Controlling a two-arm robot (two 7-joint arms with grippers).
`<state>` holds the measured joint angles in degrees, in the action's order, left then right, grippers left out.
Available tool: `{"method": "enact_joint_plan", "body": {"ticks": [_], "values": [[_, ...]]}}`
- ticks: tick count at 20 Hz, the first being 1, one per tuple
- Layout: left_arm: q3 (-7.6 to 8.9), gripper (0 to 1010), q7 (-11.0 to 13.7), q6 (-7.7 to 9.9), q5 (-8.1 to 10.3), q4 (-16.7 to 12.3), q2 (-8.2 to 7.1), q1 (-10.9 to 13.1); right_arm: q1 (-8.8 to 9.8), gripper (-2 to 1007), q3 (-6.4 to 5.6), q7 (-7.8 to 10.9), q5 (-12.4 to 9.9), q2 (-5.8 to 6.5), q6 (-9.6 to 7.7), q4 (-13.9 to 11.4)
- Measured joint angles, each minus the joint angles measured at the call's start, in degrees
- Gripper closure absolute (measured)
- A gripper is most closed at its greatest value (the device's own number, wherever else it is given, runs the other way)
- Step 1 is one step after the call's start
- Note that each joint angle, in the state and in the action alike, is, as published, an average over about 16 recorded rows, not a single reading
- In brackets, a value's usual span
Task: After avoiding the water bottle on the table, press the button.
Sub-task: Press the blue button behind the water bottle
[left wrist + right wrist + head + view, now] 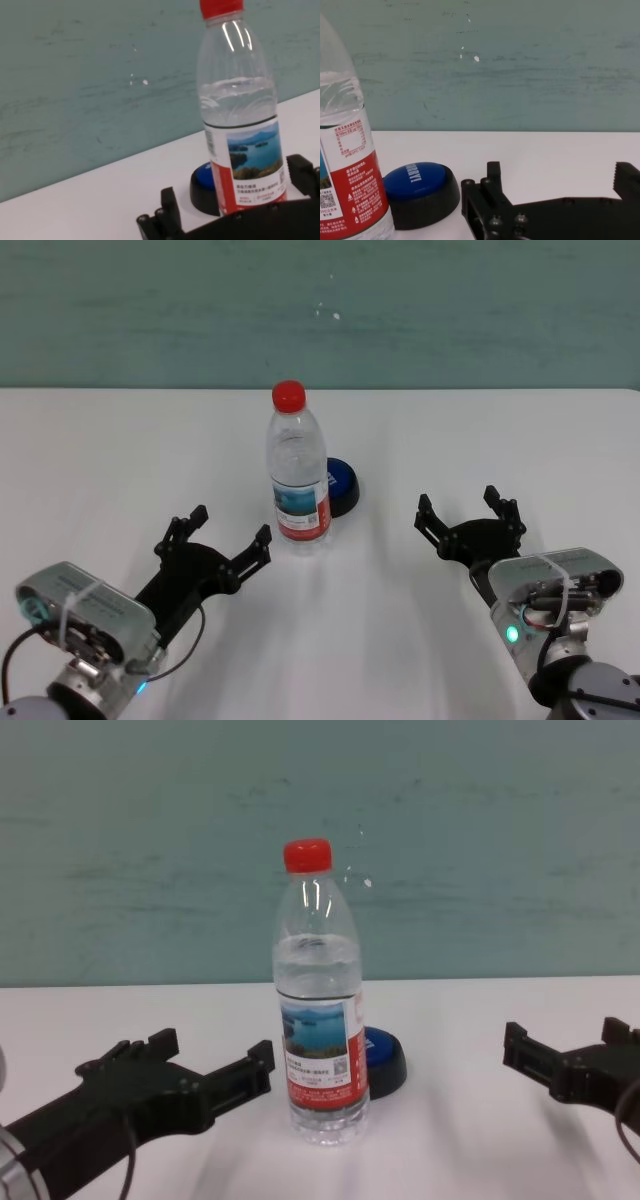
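Left tool (216, 537), right tool (466, 508) — both spread wide, empty, flanking water bottle (298, 469); button (342, 485) behind — white table (100, 460), teal wall (150, 310).

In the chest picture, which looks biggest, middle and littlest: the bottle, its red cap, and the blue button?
1. The water bottle, tallest by far.
2. The button, low and half hidden behind the bottle, so its full width is unsure.
3. The red cap, smallest.
Both grippers, left and right, rest open nearby.

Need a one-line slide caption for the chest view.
Upright water bottle blocks the button; open left gripper and right gripper flank them.
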<state>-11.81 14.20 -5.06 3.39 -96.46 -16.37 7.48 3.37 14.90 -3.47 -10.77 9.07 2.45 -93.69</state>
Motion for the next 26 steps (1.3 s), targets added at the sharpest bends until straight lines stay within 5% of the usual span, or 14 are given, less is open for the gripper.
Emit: {"method": "enact_joint_plan", "body": {"ticks": [26], "values": [[-1.46,0,-0.51,-0.19,-1.16,1.78,1.44,-2.15,0.00,1,0.00,0.00,0.00,0.00,0.00,0.00]]}}
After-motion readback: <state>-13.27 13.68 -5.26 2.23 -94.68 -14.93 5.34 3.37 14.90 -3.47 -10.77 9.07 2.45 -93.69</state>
